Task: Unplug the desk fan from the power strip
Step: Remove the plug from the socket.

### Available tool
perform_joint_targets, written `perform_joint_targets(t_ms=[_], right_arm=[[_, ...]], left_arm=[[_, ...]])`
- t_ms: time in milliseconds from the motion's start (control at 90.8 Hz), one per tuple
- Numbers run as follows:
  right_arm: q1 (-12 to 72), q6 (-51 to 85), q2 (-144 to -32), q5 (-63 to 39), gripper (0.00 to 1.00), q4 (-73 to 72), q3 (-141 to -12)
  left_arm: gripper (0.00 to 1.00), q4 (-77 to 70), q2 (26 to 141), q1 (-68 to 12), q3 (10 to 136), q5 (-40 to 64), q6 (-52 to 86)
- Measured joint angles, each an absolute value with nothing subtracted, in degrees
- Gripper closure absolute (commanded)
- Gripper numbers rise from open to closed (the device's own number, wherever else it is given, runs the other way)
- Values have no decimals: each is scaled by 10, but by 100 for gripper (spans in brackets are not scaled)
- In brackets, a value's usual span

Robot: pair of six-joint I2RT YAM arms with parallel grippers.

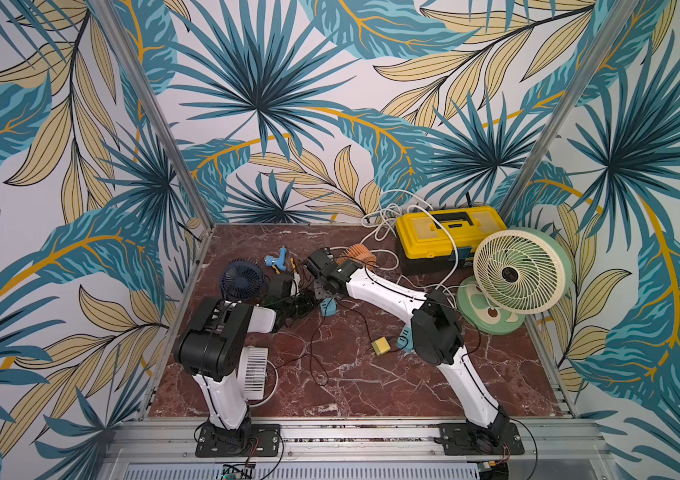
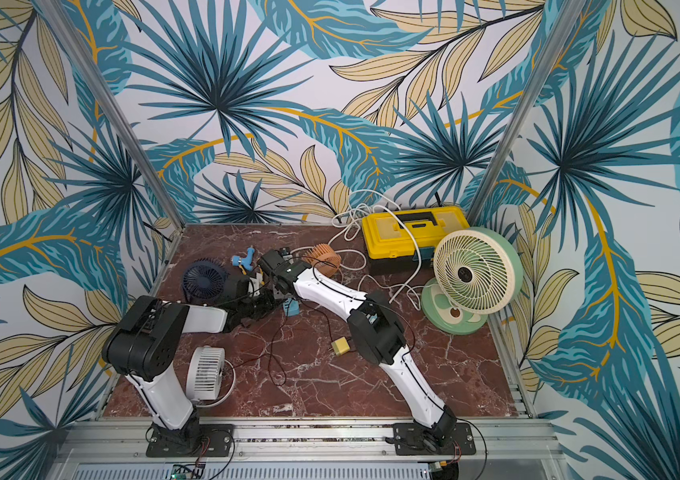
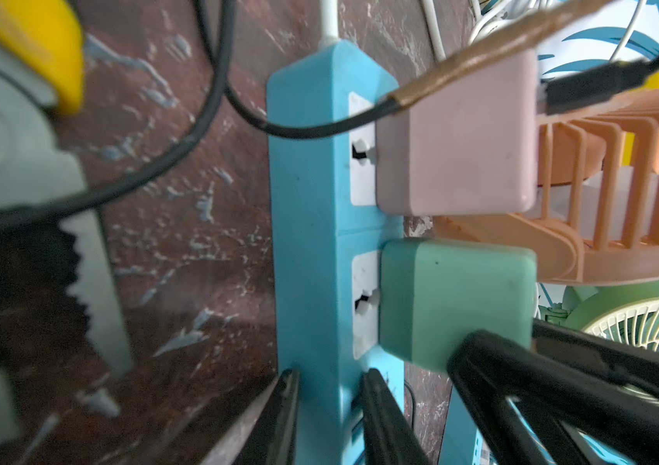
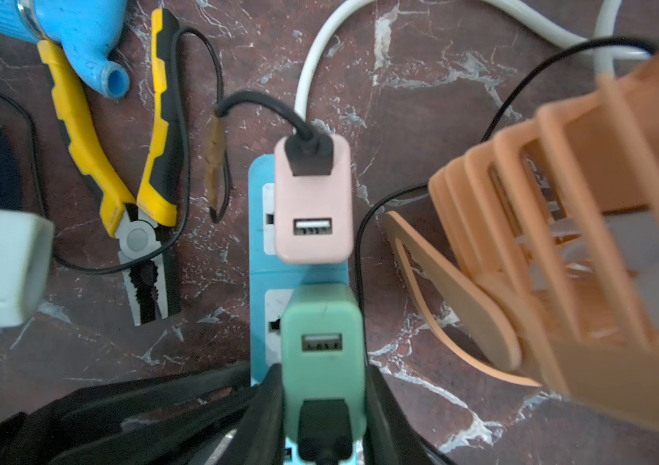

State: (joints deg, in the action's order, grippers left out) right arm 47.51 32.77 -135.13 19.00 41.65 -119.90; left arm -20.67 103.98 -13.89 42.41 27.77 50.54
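A blue power strip lies on the marble table between both arms, also visible in a top view. My left gripper is shut on its near end, one finger on each side. Two USB adapters sit in its sockets: a pink adapter and a green adapter, each with a black cable. My right gripper is shut on the green adapter from above. An orange desk fan stands right beside the strip. I cannot tell which fan the green adapter's cable leads to.
Yellow pliers and a blue nozzle lie beside the strip. A navy fan, a white fan, a large green fan, a yellow toolbox and a loose yellow adapter ring the table. Black cables trail across the middle.
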Motion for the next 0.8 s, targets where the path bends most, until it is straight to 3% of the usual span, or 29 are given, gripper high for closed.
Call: perform_joint_targets(t_ms=[804], right_arm=[[468,336,-1329,177,85,383,-1157]], left_arm=[[69,-133,1034,-143,458,258,469]])
